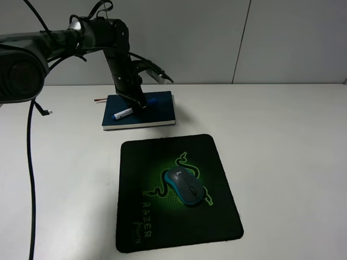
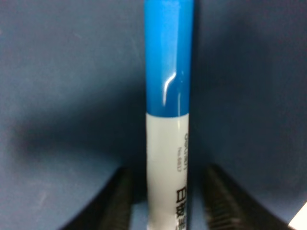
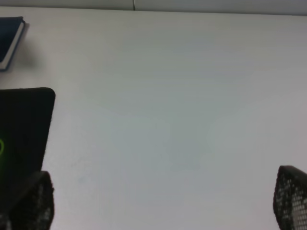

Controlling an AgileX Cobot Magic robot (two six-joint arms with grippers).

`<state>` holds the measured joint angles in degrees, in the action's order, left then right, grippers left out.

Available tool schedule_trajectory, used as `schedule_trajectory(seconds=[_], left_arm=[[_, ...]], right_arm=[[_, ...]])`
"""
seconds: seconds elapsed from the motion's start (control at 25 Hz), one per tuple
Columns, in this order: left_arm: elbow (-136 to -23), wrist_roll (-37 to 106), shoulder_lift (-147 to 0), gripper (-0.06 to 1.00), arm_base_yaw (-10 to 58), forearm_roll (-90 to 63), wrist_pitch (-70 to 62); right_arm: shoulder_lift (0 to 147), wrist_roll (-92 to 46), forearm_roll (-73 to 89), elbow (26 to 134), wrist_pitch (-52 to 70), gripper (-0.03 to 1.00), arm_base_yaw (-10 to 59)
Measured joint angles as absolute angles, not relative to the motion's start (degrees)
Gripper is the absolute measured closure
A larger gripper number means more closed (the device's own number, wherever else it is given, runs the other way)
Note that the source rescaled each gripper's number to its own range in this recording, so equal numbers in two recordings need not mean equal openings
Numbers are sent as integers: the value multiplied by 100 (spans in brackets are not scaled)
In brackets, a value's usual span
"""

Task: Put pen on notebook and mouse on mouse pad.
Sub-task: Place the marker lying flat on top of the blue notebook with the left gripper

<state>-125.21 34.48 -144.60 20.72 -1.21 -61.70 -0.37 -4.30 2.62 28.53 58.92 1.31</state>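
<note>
Both placements appear done: the white-barrelled, blue-capped pen [image 1: 124,114] is laid on the closed dark teal notebook [image 1: 157,111] at far left, the left gripper [image 2: 165,201] jaws parted around it, and the grey-and-teal oval mouse [image 1: 185,186] is rested on the black green-emblem mouse pad [image 1: 135,162], right gripper [image 3: 163,201] jaws spread wide.

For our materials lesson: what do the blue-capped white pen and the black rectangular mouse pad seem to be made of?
Blue-capped white pen: likely smooth glossy plastic, since a bright highlight streaks its cap. Black rectangular mouse pad: probably matte cloth or rubber, lying thin and flat with no glare and printed green artwork.
</note>
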Motion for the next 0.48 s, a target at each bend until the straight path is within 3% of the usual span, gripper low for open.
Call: schedule_trajectory(seconds=[0.16,0.48], left_arm=[[-12521,3448,-14460,34,2051,-149,-6140],[-12521,3448,-14460,2,2051,-175,-6064]], right_arm=[[-37,-430,279,2853,5892,-3,131],[-37,-430,286,2853,5892,-3,131]])
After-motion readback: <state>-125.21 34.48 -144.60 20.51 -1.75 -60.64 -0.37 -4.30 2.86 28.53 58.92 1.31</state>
